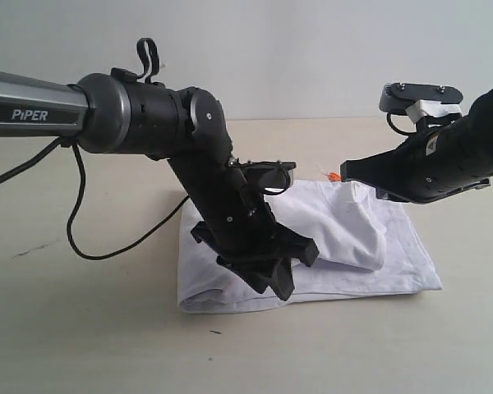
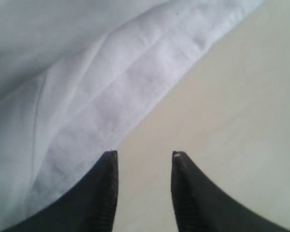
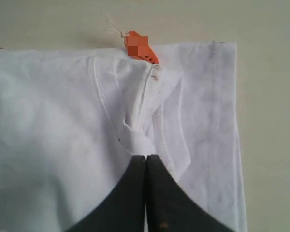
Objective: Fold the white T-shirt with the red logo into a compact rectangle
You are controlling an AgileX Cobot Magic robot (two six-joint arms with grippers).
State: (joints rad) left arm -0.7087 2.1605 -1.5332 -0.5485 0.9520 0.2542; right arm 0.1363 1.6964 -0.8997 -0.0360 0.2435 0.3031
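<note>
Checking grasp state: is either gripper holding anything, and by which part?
Right gripper is shut above the white T-shirt near the orange tag, holding nothing. Left gripper is open beside the shirt's edge, holding nothing.

Lab: bare table [image 1: 82, 328], PIPER arm [image 1: 33, 105]

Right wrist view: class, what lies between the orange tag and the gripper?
T-shirt cloth: a gathered ridge runs from the tag towards the shut right gripper, as that view shows.

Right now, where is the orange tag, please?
In the exterior view, the orange tag lies right of centre at the shirt's upper edge, beside the right gripper.
</note>
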